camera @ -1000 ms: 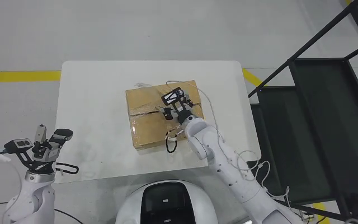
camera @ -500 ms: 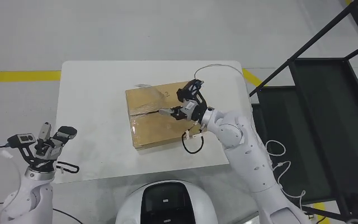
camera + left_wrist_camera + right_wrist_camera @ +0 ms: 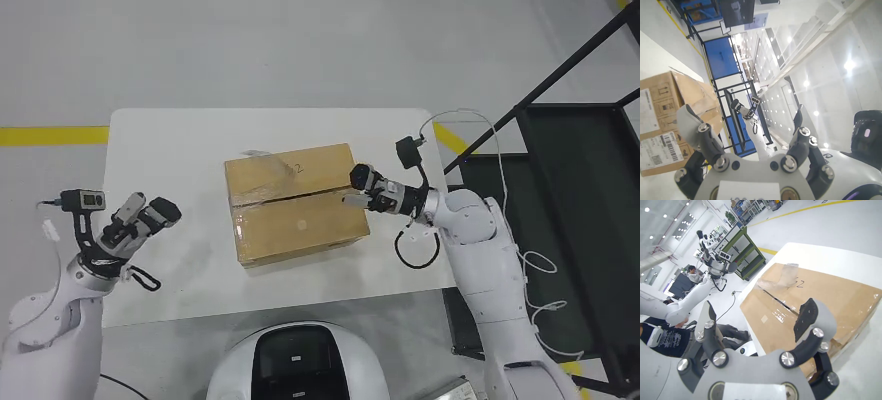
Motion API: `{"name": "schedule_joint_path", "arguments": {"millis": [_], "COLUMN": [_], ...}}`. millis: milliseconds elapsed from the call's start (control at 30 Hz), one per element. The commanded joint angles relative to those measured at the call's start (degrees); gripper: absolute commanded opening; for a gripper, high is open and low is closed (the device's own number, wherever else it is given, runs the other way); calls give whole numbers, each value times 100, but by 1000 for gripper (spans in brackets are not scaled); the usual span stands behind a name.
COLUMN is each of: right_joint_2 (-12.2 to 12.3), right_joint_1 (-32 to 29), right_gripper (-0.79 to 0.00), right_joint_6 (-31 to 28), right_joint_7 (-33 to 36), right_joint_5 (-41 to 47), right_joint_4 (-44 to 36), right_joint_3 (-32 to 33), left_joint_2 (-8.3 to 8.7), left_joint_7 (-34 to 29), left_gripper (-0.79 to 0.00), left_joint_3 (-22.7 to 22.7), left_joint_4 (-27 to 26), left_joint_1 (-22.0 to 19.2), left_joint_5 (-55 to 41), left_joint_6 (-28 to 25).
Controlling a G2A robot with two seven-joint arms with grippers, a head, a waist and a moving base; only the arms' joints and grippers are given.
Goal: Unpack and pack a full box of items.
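Observation:
A brown cardboard box (image 3: 295, 205) sits mid-table with its flaps down and a dark seam along the top. Clear tape (image 3: 780, 279) is peeled up and crumpled at the seam's far end. My right gripper (image 3: 358, 185) hovers at the box's right edge, open and holding nothing. In the right wrist view the box (image 3: 829, 298) lies just beyond my right gripper (image 3: 757, 315), under one finger. My left gripper (image 3: 150, 212) is open over the table's left part, well apart from the box. The left wrist view shows the labelled side of the box (image 3: 659, 113) past my left gripper (image 3: 742, 121).
The white table (image 3: 170, 150) has bare surface left of and behind the box. A black metal stair frame (image 3: 540, 150) stands close to the table's right side. A cable (image 3: 470, 120) loops from the right arm there.
My right gripper has drawn back from above the middle of the box top to its right edge. The left arm has swung in over the table toward the box.

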Motion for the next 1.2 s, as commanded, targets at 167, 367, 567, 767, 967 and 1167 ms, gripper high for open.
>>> {"name": "schedule_joint_path", "arguments": {"millis": [167, 367, 567, 767, 967, 1167], "right_joint_2": [309, 580, 640, 640, 666, 763], "right_joint_1": [2, 109, 141, 141, 38, -328], "right_gripper": [0, 0, 0, 0, 0, 0], "right_joint_6": [206, 242, 265, 265, 510, 468], "right_joint_7": [184, 221, 244, 244, -43, -301], "right_joint_5": [697, 1276, 1396, 1396, 1275, 1557], "right_joint_4": [113, 315, 378, 378, 283, 297], "right_joint_3": [-152, -467, -554, -554, -518, -82], "left_joint_2": [-28, -74, -86, -86, -87, -151], "left_joint_7": [74, 277, 602, 602, 835, 907], "left_gripper": [0, 0, 0, 0, 0, 0], "left_joint_3": [685, 1252, 1376, 1376, 1522, 2216], "left_joint_4": [-90, -45, 47, 47, -4, 312], "left_joint_1": [-360, -744, -909, -909, -1038, -1685], "left_joint_5": [372, 670, 1185, 1185, 1556, 2317], "left_joint_6": [325, 403, 119, 119, 456, 619]}}
